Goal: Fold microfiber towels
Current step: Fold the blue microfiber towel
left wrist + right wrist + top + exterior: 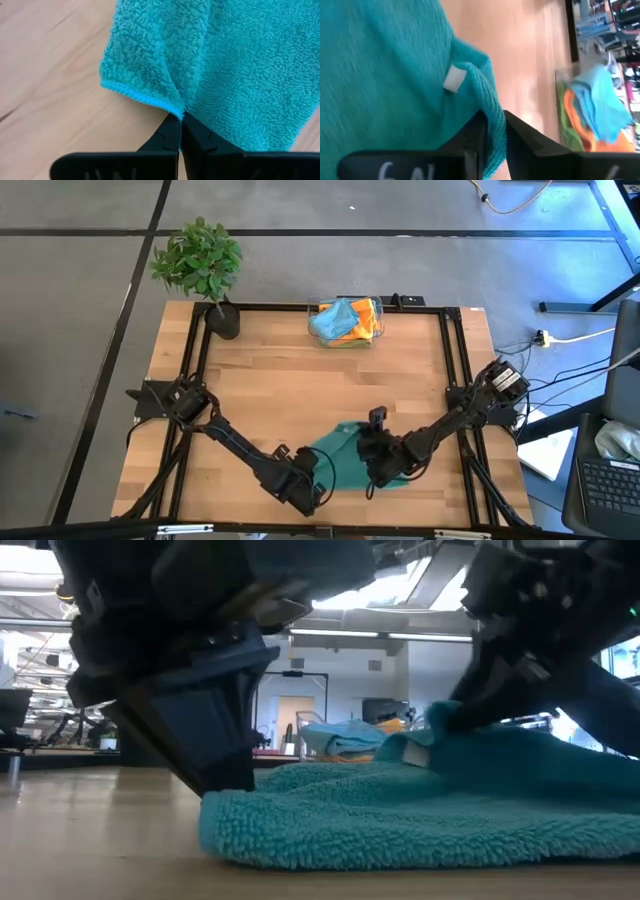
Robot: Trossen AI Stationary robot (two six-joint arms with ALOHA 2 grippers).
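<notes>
low view: teal towel (420,810) in front of end effectors

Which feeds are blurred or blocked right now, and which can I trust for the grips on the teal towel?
Left wrist view: sharp, left gripper shut on the teal towel edge. Right wrist view: motion-smeared, right gripper pinching a hem. Low view: dark arms block most, ceiling lights glare. High view: evenly lit.

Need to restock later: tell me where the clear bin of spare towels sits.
In the high view the clear bin sits at the table's far edge, near the middle, right of the potted plant.
</notes>
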